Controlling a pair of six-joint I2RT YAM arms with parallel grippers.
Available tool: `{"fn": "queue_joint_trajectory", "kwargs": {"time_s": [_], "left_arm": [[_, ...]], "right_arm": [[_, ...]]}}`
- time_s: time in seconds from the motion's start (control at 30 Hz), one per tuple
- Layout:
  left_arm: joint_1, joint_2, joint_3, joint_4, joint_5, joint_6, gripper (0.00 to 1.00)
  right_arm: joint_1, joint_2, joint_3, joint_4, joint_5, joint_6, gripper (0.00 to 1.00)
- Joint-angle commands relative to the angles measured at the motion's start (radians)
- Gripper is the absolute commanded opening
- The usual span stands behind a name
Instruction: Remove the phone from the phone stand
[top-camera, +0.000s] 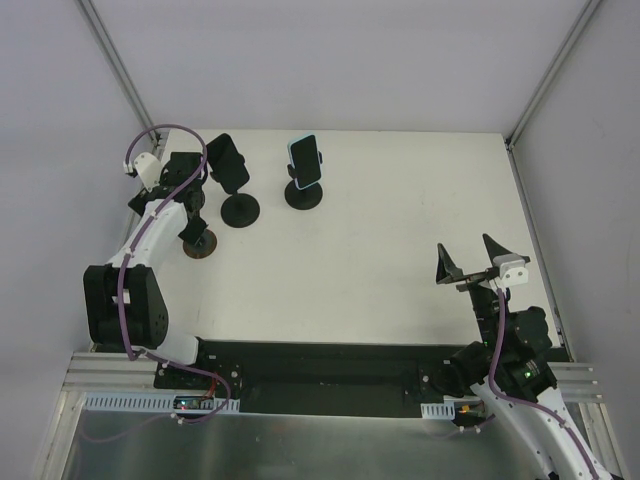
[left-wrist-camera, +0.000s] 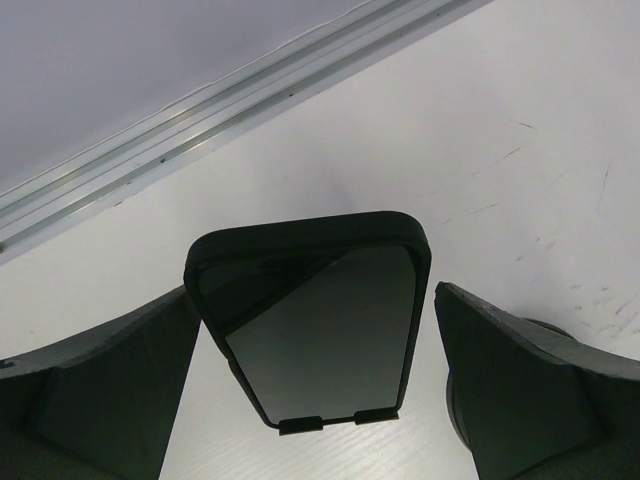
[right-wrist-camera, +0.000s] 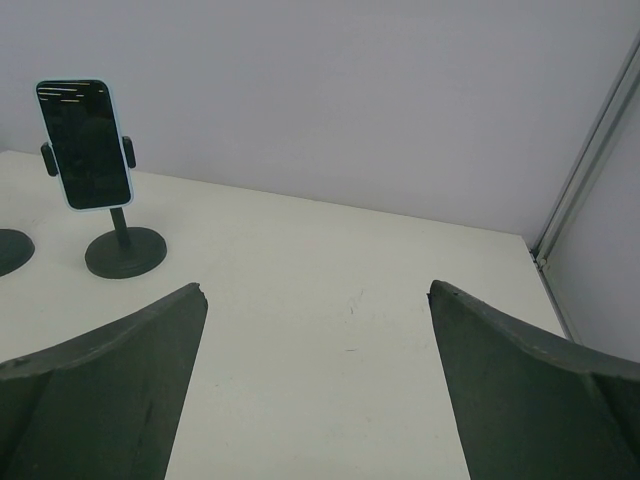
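Observation:
A black phone (top-camera: 226, 160) sits tilted in a black phone stand (top-camera: 240, 210) at the back left of the table. My left gripper (top-camera: 213, 166) is open around another phone, on a stand nearer the table's left edge. In the left wrist view the phone (left-wrist-camera: 330, 330) fills the space between the fingers (left-wrist-camera: 520, 390). Bare table shows on its right side, while its left edge lies close to the other finger. Two small stand hooks (left-wrist-camera: 300, 425) hold its lower edge. My right gripper (top-camera: 464, 245) stands open and holds nothing near the table's right side, far from all the stands.
A third stand (top-camera: 303, 195) holds a phone in a light blue case (top-camera: 304, 158) just right of the black one; the right wrist view shows that phone (right-wrist-camera: 85, 145) too. A dark round base (top-camera: 200, 243) lies under the left arm. Frame posts rise at the table's back corners.

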Motion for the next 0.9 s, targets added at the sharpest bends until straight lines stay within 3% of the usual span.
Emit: {"fn": "queue_joint_trajectory", "kwargs": {"time_s": [0.0,0.27,0.5,0.6,0.63,0.87], "left_arm": [[0.011,0.007,0.016,-0.004,-0.032,-0.031,0.99],[0.011,0.008,0.002,-0.005,-0.017,-0.032,0.93],[0.011,0.008,-0.004,-0.003,-0.001,-0.022,0.72],[0.011,0.019,0.007,0.000,0.018,0.006,0.58],[0.011,0.025,0.010,0.003,0.028,0.035,0.52],[0.011,0.041,-0.007,0.132,0.147,0.220,0.34]], "right_arm": [[0.012,-0.199,-0.001,0.041,0.016,-0.015,0.96],[0.015,-0.200,-0.001,0.042,0.017,-0.016,0.96],[0.016,-0.200,-0.001,0.042,0.019,-0.018,0.96],[0.019,-0.200,0.000,0.042,0.019,-0.019,0.96],[0.019,-0.202,0.000,0.042,0.019,-0.019,0.96],[0.021,-0.200,0.000,0.042,0.019,-0.022,0.96]]}}
